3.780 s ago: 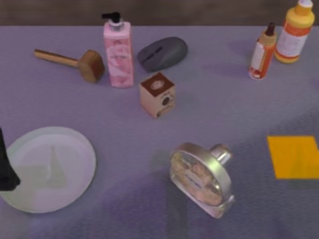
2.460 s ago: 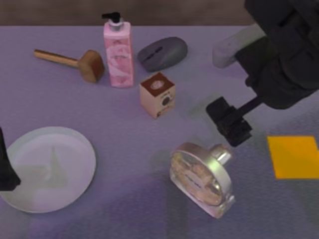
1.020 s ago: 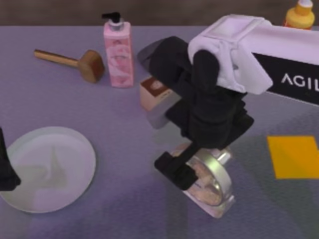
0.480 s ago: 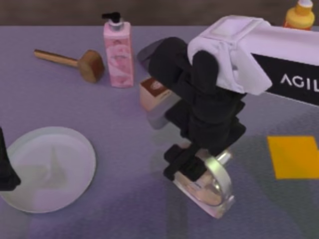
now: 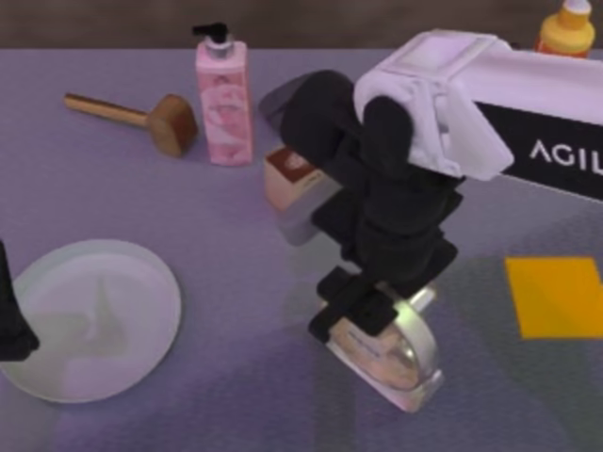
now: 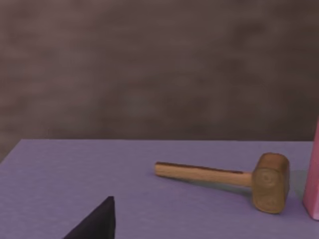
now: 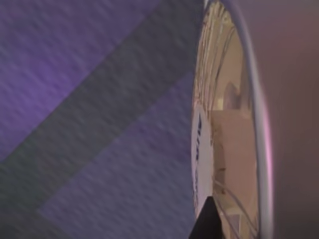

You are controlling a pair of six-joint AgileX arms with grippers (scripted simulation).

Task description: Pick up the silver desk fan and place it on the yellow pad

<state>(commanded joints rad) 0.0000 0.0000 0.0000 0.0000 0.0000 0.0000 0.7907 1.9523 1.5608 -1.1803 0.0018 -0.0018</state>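
From above, the right claw (image 5: 363, 315) sits low on the upper left rim of the silver desk fan (image 5: 396, 353), which lies tilted on the desk (image 5: 217, 282) with its stub pointing toward the yellow pad (image 5: 556, 297); the pad lies well apart to the fan's right and is bare. The black fingers seem drawn in against the ring, though the wrist hides the contact, so I cannot tell for certain that the claw is pinching the fan. A white plate (image 5: 89, 320) lies far to the fan's left, with the parked left claw (image 5: 11, 315) at its edge; a small box (image 5: 287, 174), a pink bottle (image 5: 223, 99) and a wooden mallet (image 5: 141, 115) stand beyond the fan. The left wrist view shows only the mallet (image 6: 234, 179), the edge of the pink bottle and a dark finger tip (image 6: 97, 224); whether that claw is spread or pressed together cannot be told. The right wrist view is filled by the fan's shiny ring (image 7: 234, 124), very close, with one dark finger tip (image 7: 207, 221) against it. To do this step well, I judge the grip should be firm on the ring before lifting, since polished metal may slip, and the lift should go straight up.
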